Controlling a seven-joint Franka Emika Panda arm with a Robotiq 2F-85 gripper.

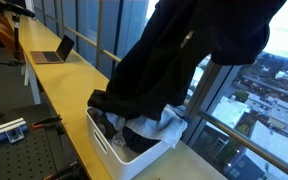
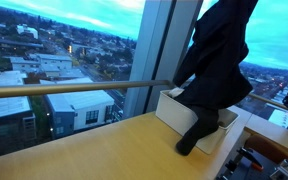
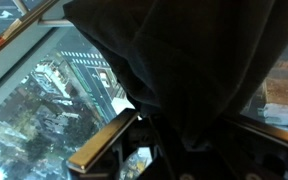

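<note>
both exterior views: blk garment (image 2: pixel 222 55) hangs into white bin (image 1: pixel 105 146) nr window (image 2: pixel 64 45).

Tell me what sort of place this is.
Probably a high-floor office or lab: a long wooden counter runs along tall windows overlooking a city, with a laptop on it.

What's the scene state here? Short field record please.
held: black garment, hanging from above, apparently from the gripper
gripper: jaws visible in the wrist view, out of frame in the exterior views; shut on the garment
garment lower end: draped into the white bin; one end trails over the bin's edge onto the wooden counter
bin contents: more clothes, including a pale cloth
elsewhere: open laptop further along the counter
backdrop: window over a city
</note>
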